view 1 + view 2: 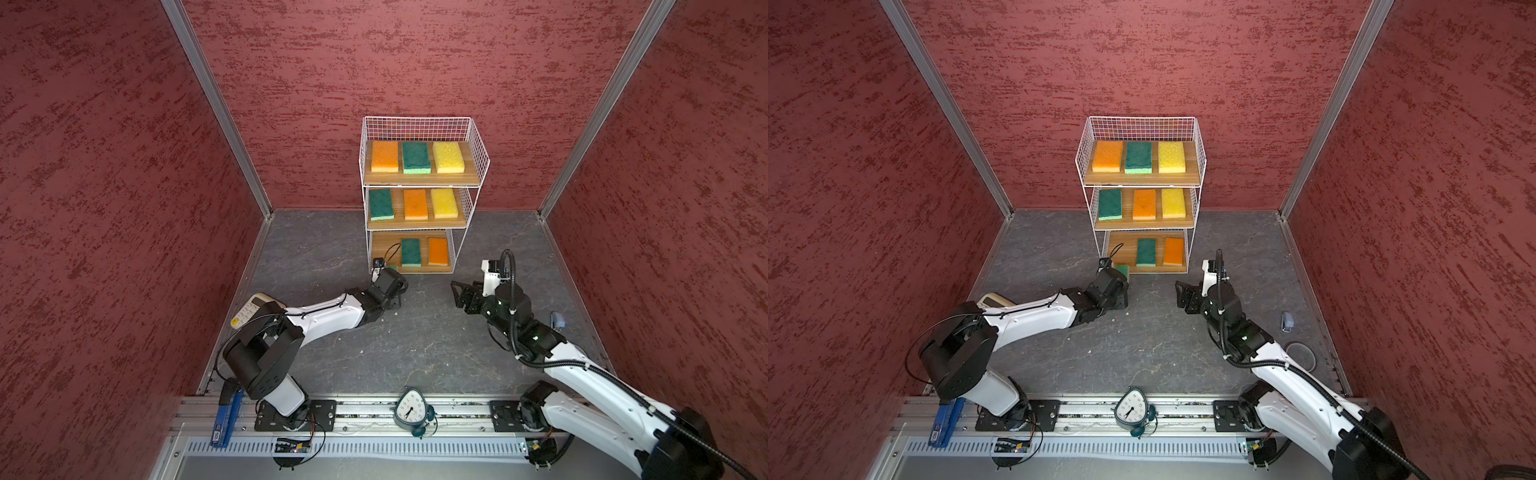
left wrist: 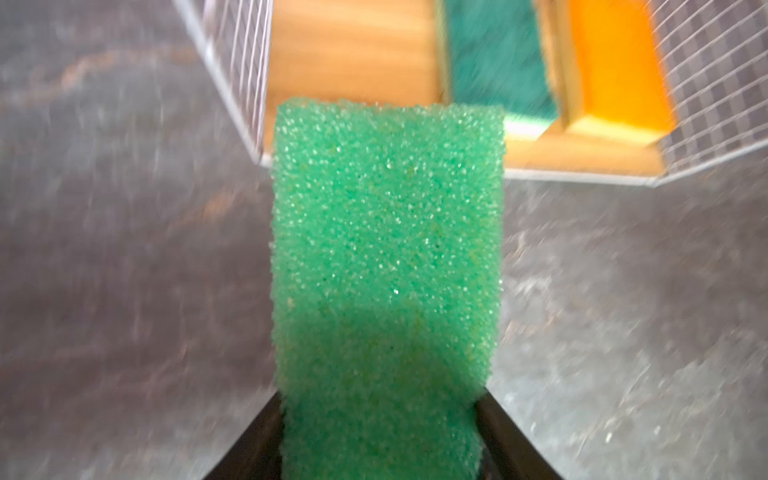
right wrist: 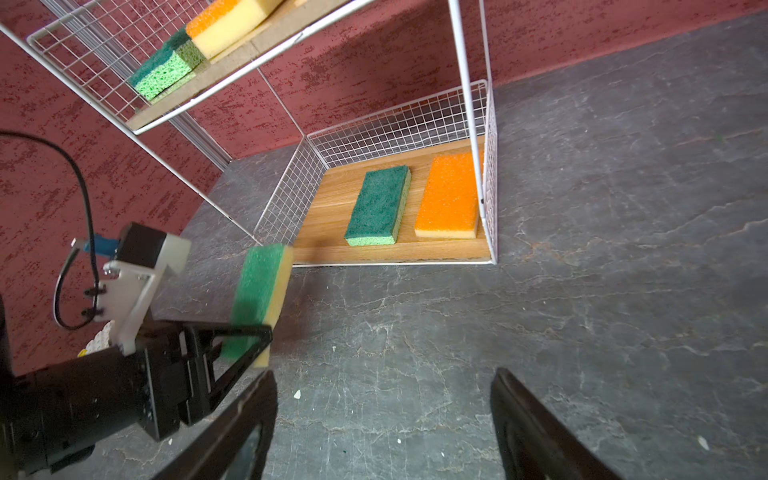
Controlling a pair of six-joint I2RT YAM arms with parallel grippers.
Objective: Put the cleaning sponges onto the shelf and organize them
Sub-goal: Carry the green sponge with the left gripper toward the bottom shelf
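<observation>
My left gripper (image 2: 380, 403) is shut on the end of a green sponge (image 2: 386, 232) with a yellow foam side (image 3: 262, 286). The sponge hangs above the floor at the left front corner of the shelf's (image 1: 415, 124) bottom board (image 3: 328, 199). On that board lie a green sponge (image 1: 411, 252) and an orange one (image 1: 438, 251), with bare wood on the left. The middle and top tiers each hold three sponges: green, orange and yellow. My right gripper (image 3: 384, 374) stands open and empty over the floor, to the right in front of the shelf (image 1: 1142, 124).
A cream calculator (image 1: 249, 311) lies partly under the left arm. A clock (image 1: 409, 409) stands on the front rail. A small grey-blue object (image 1: 558, 320) and a ring (image 1: 1300, 353) lie at the right edge. Red walls close in three sides.
</observation>
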